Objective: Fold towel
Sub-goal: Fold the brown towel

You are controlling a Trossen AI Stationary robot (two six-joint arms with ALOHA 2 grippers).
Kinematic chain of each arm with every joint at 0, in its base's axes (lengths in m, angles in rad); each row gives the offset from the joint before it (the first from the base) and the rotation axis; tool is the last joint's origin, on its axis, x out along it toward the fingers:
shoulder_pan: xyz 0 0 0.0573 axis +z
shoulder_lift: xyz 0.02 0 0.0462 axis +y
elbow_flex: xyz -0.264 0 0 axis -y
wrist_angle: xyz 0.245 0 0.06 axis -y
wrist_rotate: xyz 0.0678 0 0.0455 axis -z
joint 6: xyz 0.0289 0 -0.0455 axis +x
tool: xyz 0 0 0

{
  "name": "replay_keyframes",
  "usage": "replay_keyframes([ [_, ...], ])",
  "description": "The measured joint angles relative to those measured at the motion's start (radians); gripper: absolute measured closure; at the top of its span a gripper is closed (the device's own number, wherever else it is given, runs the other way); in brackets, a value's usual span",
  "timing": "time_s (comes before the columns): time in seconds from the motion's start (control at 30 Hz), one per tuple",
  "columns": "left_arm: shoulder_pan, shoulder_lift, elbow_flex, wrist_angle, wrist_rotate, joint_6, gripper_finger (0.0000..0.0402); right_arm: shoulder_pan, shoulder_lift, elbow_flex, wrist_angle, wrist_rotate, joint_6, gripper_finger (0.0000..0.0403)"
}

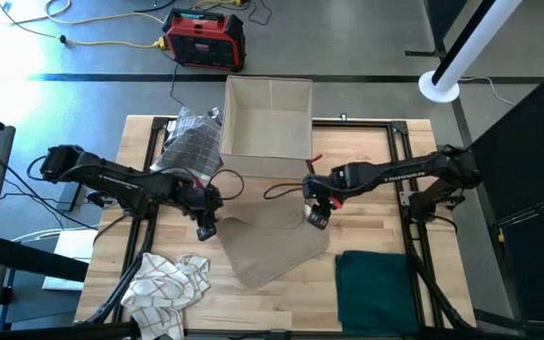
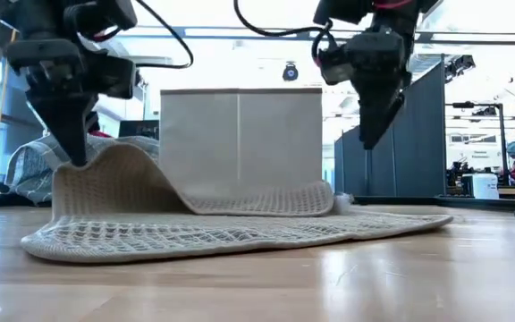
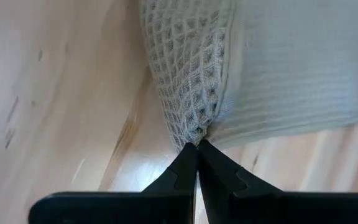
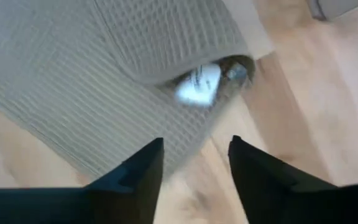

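towel [image 1: 274, 243] mid-table, front of box [image 1: 268, 117] | folded cloth [image 1: 374, 288] right | crumpled cloth [image 1: 166, 282] left-front

Bare tabletop [image 1: 281, 293] by the towel [image 1: 270, 244]; box [image 1: 267, 115] behind.

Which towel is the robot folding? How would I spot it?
Find the open box at the far edge of the wooden table. Just in front of it lies the beige waffle towel, between both arms, its corner pinched by the left pincer. Its neighbours differ: one dark green, two checked.
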Motion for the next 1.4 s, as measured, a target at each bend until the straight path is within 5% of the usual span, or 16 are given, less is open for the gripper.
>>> replay_keyframes([
  [0.3,0.0,-0.002,-0.071,0.092,0.001,-0.001,0.0401,0.104,0.075,0.0,0.118,0.077,-0.565,0.022],
  [0.5,0.0,-0.002,-0.09,0.148,0.051,-0.012,0.0401,0.097,0.188,0.0,0.242,0.1,-0.774,0.024],
  [1.07,0.002,-0.002,-0.089,0.167,0.073,-0.01,0.0401,0.058,0.303,0.001,0.314,0.085,-0.805,0.0266],
  [1.4,0.03,-0.002,-0.089,0.166,0.069,-0.008,0.0401,0.044,0.292,0.001,0.313,-0.013,-0.53,0.0394],
])
